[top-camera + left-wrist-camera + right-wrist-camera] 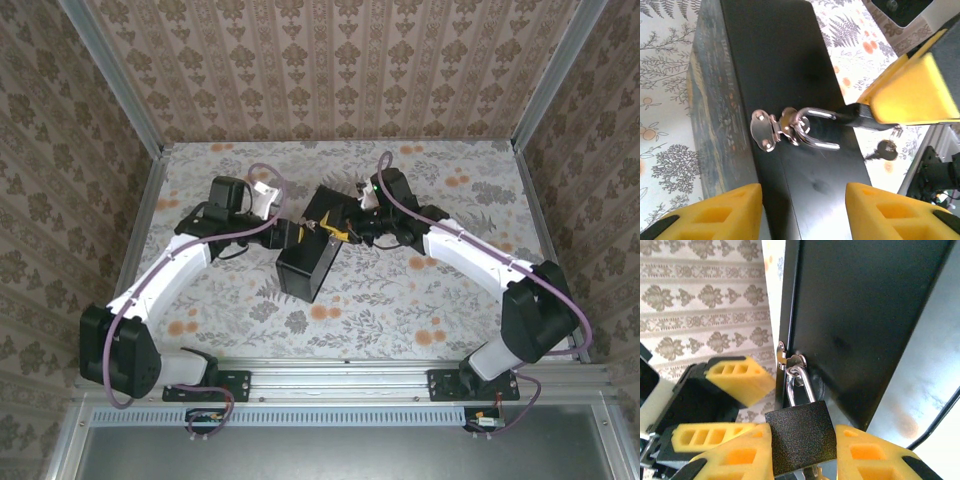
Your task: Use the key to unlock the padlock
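Right hand [802, 447] pinches the padlock [799, 430] body, lower centre. Shackle [799, 382] sits through the hasp [786, 360] on the black box [865, 315]. Left hand [804, 197] spread, holding nothing. Key [884, 149] right of centre, just beside the padlock; seated or dangling, cannot tell. Risks: left hand closing off-centre could knock the key loose; padlock twisting in the pinch would spoil alignment.

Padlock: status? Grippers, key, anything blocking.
Left gripper open, empty, facing box. Right gripper shut on padlock; shackle through hasp. Key beside padlock body, ungripped. No obstruction seen.
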